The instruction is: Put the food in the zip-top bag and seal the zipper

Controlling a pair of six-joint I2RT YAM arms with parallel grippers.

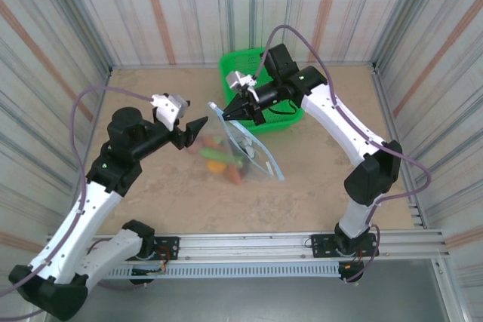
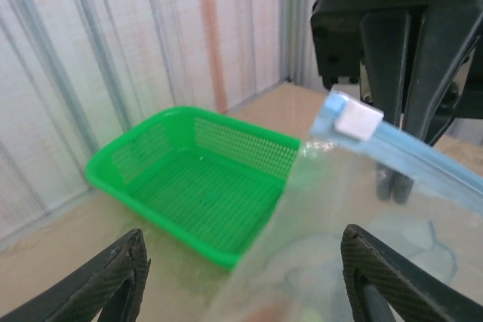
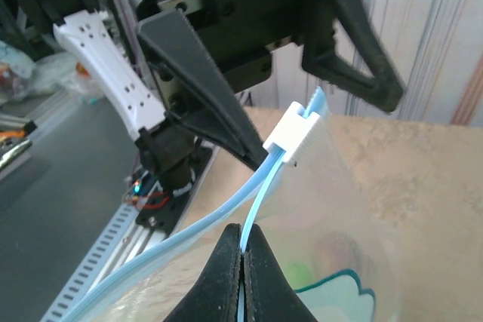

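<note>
The zip-top bag is held up by its mouth at the table's middle. Its clear film blurs close in the left wrist view. Food lies inside its low end, orange and green pieces. The zipper is a pale blue strip with a white slider at its end, and its two tracks are parted. My right gripper is shut on one zipper track, just below the slider. My left gripper stands open beside the bag's edge, fingers wide apart around the film.
A green mesh basket stands at the back behind the right gripper, and nothing shows inside it in the left wrist view. Striped walls enclose the table. A metal rail runs along the near edge.
</note>
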